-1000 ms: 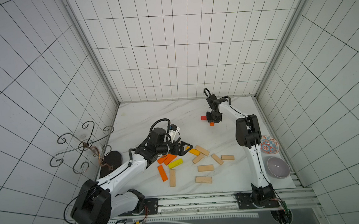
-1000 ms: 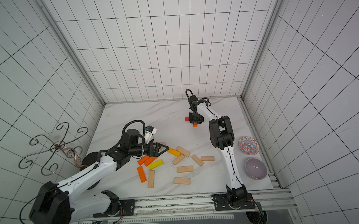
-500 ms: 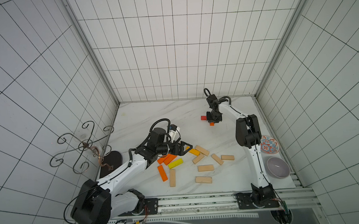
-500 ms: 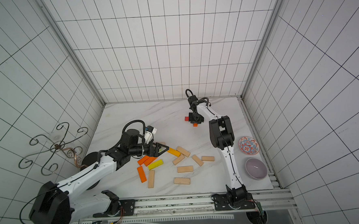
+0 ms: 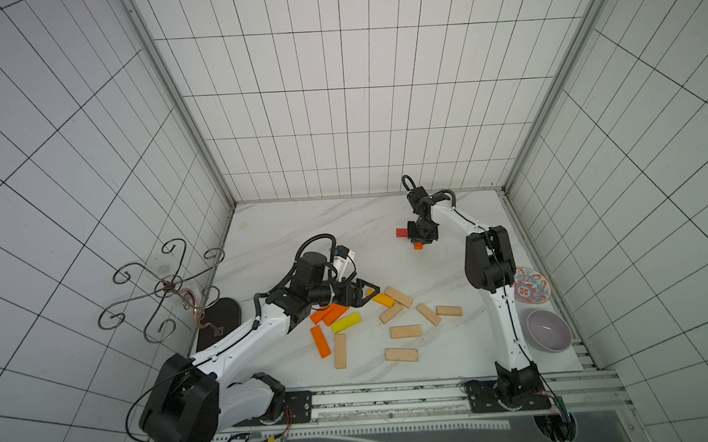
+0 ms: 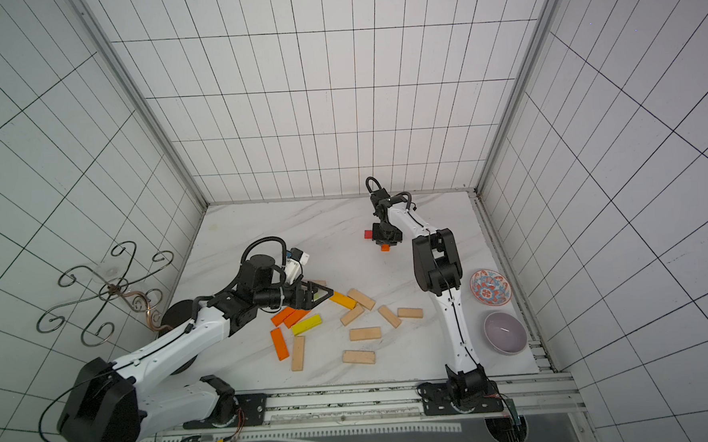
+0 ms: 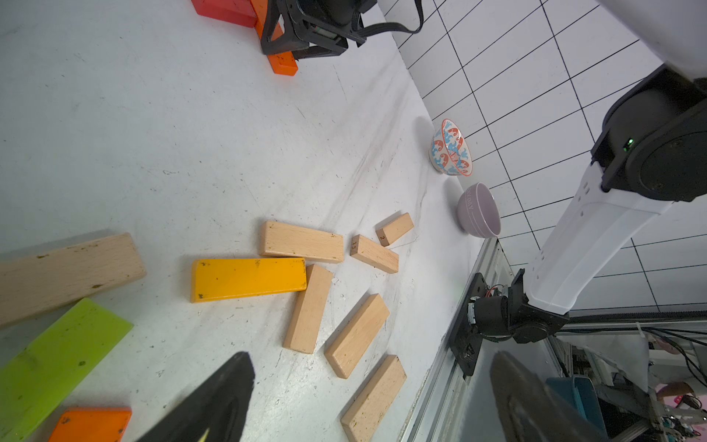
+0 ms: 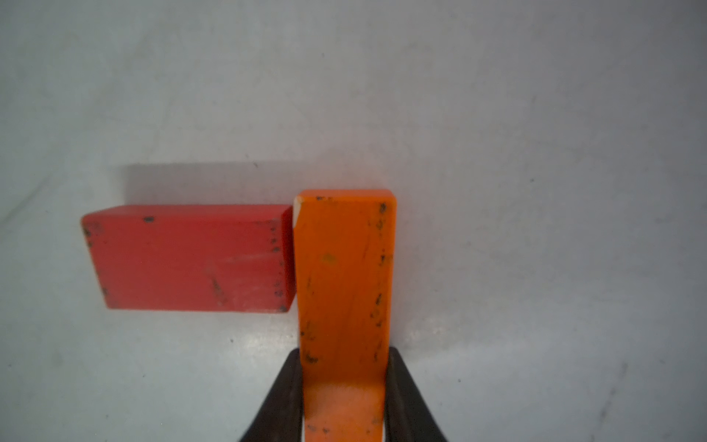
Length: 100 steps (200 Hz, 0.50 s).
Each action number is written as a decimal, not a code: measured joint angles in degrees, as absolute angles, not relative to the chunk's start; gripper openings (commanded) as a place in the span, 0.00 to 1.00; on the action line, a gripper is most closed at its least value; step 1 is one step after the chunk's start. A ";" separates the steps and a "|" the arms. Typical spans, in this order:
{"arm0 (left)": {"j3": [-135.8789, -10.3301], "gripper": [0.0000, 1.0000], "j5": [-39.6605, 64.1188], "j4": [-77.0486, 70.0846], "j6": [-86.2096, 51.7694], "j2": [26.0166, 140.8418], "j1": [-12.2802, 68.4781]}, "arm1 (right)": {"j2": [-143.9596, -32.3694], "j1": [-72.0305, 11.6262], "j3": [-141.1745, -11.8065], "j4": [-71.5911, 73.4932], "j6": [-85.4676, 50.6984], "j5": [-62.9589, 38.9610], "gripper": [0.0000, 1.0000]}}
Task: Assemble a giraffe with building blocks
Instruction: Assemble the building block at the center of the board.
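At the back of the table a short red block (image 8: pixel 187 256) lies flat, and a long orange block (image 8: pixel 344 268) lies crosswise against its end. My right gripper (image 8: pixel 344 356) is shut on that orange block, whose near end (image 5: pixel 417 246) shows under the gripper in both top views, next to the red block (image 5: pixel 401 232). My left gripper (image 5: pixel 368 292) hangs open over the loose pile, holding nothing, just short of an amber block (image 7: pixel 248 279). Several plain wooden blocks (image 5: pixel 405 331) lie scattered to its right.
Orange blocks (image 5: pixel 320 342) and a yellow-green block (image 5: pixel 345 322) lie under the left arm. A patterned bowl (image 5: pixel 531 285) and a lilac bowl (image 5: pixel 548 330) sit at the right edge. A wire stand (image 5: pixel 164 286) is off the table's left side. A metal rail (image 5: pixel 395 398) runs along the front.
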<state>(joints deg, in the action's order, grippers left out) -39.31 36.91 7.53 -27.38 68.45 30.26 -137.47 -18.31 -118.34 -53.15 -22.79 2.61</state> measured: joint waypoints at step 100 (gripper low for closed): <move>-39.31 0.97 36.88 7.55 -27.38 68.45 30.20 | -137.47 -18.31 -118.34 -53.67 -22.76 2.79 0.47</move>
